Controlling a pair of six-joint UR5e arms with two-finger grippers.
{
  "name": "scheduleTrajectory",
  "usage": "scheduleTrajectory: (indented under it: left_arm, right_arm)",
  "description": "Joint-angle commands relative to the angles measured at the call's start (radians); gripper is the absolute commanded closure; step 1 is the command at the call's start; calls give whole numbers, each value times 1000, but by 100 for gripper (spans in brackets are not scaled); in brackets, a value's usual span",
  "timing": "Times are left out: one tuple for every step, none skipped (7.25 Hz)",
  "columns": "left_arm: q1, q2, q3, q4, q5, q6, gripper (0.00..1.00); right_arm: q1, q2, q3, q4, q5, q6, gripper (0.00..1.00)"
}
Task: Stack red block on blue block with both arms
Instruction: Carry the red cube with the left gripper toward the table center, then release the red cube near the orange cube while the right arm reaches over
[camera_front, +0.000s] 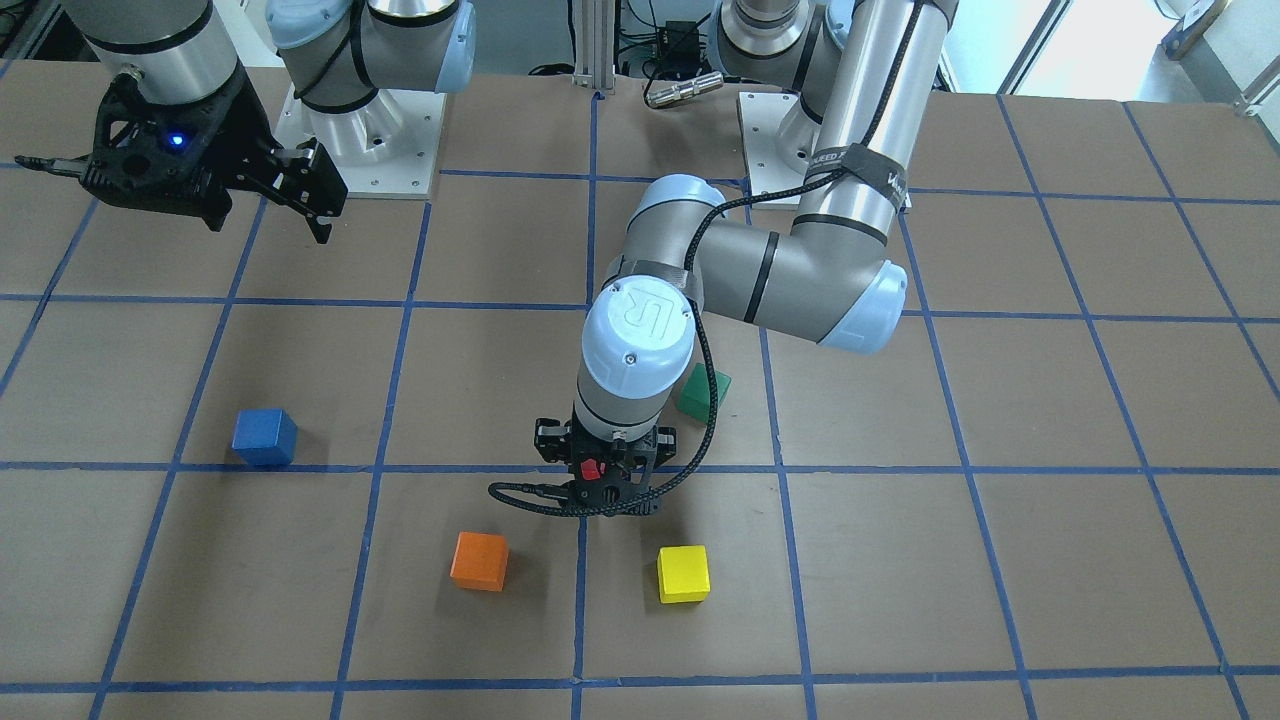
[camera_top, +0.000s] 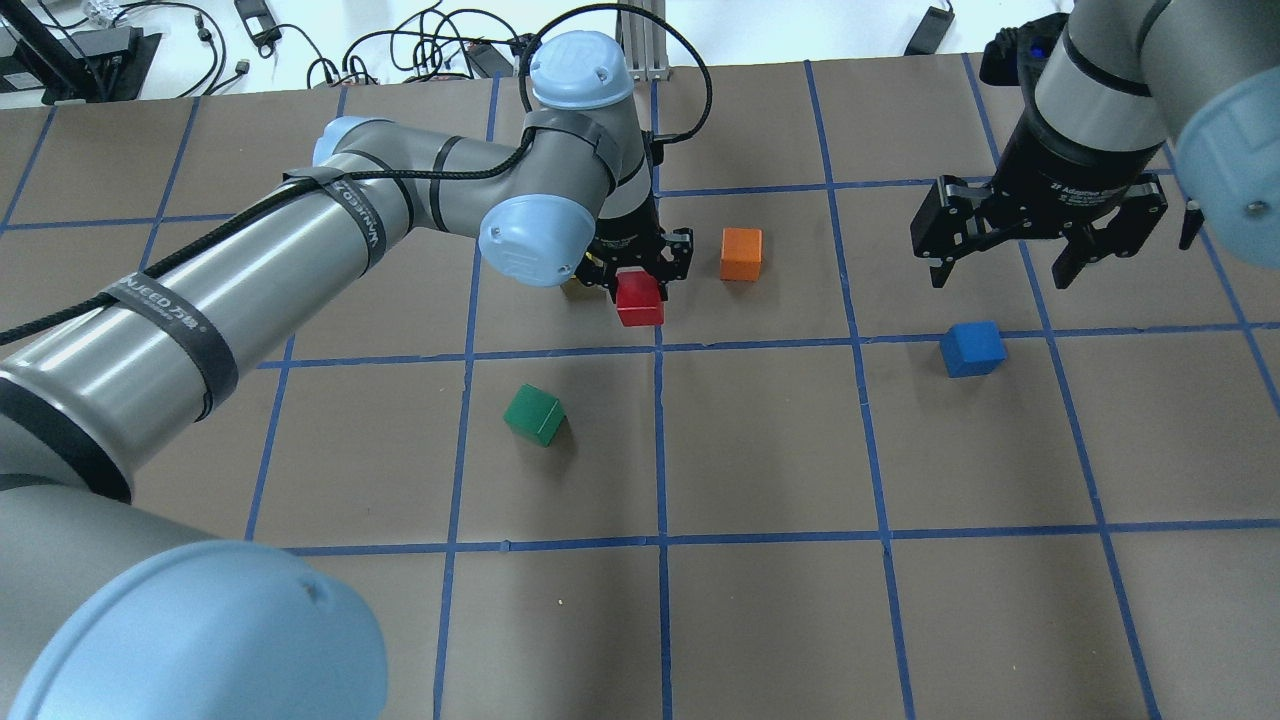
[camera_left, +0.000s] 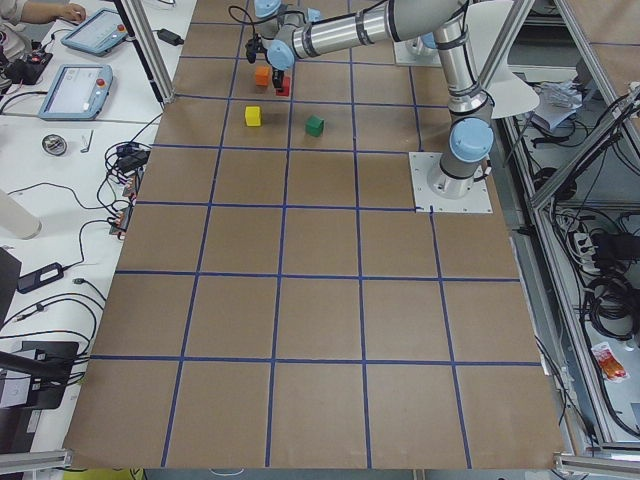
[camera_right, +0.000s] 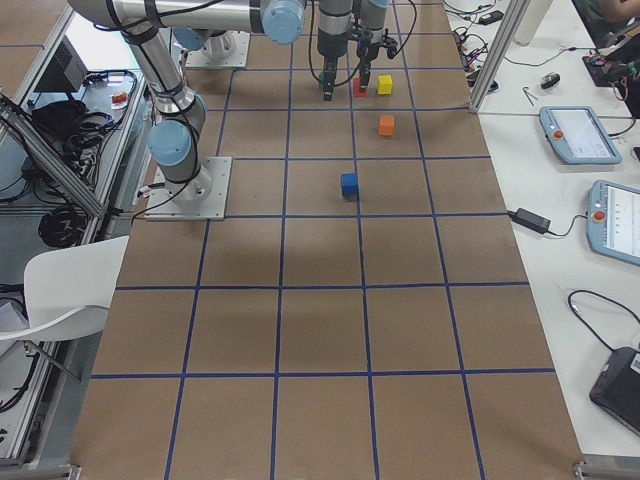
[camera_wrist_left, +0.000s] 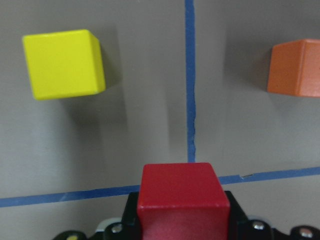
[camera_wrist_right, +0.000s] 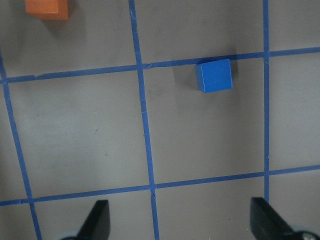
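Observation:
My left gripper (camera_top: 638, 278) is shut on the red block (camera_top: 639, 298) and holds it just above the table, between the orange and yellow cubes. The left wrist view shows the red block (camera_wrist_left: 181, 197) clamped between the jaws. In the front view only a bit of it (camera_front: 590, 468) shows under the wrist. The blue block (camera_top: 972, 348) sits alone on the table on my right side; it also shows in the right wrist view (camera_wrist_right: 215, 75). My right gripper (camera_top: 1003, 268) hangs open and empty above the table, a little beyond the blue block.
An orange cube (camera_top: 741, 253) lies just right of the red block. A yellow cube (camera_front: 683, 573) lies on its other side, mostly hidden by the arm in the overhead view. A green cube (camera_top: 534, 414) sits nearer the robot. Blue tape lines grid the brown table (camera_top: 760, 450).

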Motion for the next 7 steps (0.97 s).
scheduleTrajectory:
  left_arm:
    - [-18, -33, -11, 3, 1, -6, 61]
    - [-18, -37, -11, 3, 4, -9, 29]
    - [-18, -34, -6, 2, 3, -8, 0]
    - [-9, -16, 12, 0, 9, -5, 0]
    - [17, 15, 55, -36, 30, 0, 0]
    - [57, 57, 130, -178, 23, 13, 0]
    - [83, 119, 217, -333, 32, 102, 0]
  right_arm:
    - [0, 0, 0, 1, -1, 0, 0]
    - [0, 0, 0, 5, -1, 2, 0]
    - [0, 3, 2, 8, -3, 5, 0]
    - [0, 11, 2, 7, -1, 5, 0]
    - [-2, 14, 2, 10, 2, 5, 0]
    - [-2, 15, 2, 5, 14, 20, 0]
    - [2, 33, 3, -2, 25, 18, 0]
